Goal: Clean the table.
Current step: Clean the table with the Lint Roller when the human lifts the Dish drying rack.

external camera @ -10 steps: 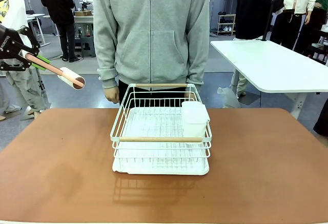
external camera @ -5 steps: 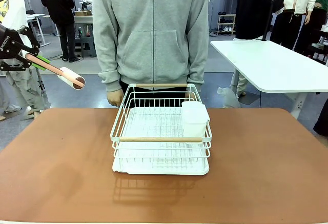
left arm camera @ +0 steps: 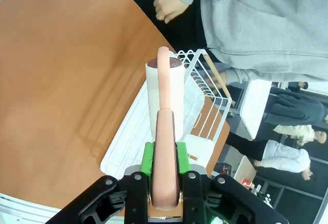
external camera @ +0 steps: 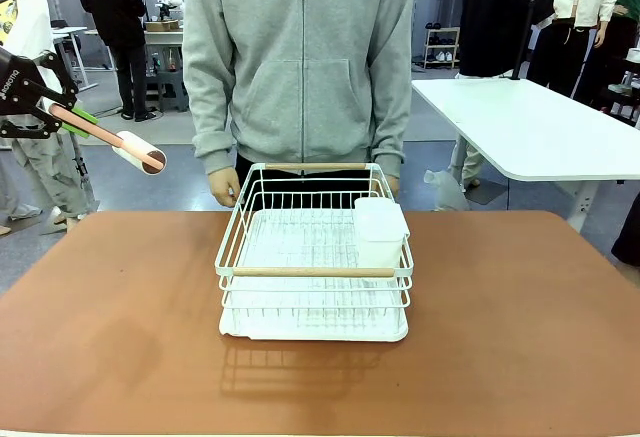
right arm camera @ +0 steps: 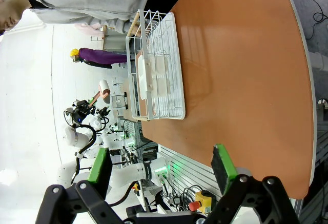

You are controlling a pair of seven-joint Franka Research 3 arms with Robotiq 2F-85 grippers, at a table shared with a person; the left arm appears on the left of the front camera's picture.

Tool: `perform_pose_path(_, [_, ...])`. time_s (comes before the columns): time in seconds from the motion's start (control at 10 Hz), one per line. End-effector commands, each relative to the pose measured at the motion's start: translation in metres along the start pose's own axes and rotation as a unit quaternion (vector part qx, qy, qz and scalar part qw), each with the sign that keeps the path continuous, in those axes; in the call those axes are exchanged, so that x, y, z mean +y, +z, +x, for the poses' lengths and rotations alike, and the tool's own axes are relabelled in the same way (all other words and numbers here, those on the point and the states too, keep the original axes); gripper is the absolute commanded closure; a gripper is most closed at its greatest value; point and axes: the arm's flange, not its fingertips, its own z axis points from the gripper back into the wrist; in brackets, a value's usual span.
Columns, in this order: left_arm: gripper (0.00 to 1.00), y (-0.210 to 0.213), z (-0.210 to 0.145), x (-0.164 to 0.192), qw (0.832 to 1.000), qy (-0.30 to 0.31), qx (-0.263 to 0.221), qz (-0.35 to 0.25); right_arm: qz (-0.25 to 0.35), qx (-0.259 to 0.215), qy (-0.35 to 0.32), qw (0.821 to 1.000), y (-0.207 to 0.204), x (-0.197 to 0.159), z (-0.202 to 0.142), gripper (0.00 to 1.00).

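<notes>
a large rectangular table with a smooth, matte reddish-brown top stretches across the front view, close to the camera. a white wire dish rack with two pale wooden handles sits on it near the middle, resting on a white tray. inside the rack, at its right side, stands a translucent white plastic container.

at the far left of the front view, the left gripper is raised above the table's level, off its far left corner. its jaws are clamped on the pink handle of a lint roller, a white cylindrical roll with a dark brown end. the roll points toward the rack and tilts slightly down, touching nothing.

in the left wrist view, the left gripper shows its green pads pressed against both sides of the pink handle, with the lint roller extending away over the rack and the table.

in the right wrist view, the right gripper has its jaws spread wide with nothing between them, high above the table.

a person in a grey zip hoodie stands at the far edge, just behind the rack, one hand hanging beside it. a white-topped table stands behind, to the right.
</notes>
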Motion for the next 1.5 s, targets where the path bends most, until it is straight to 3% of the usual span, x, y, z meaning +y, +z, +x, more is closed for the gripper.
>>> perform_pose_path(0.0, [1.0,0.0003,0.0002,-0.0002,1.0,0.001,0.0,-0.001,-0.006,0.0,-0.007,1.0,0.0024,0.0058,-0.0011,0.0])
perform_pose_path(1.4, [1.0,0.0003,0.0002,-0.0002,1.0,0.001,0.0,-0.001,-0.006,0.0,-0.007,1.0,0.0024,0.0058,-0.0011,0.0])
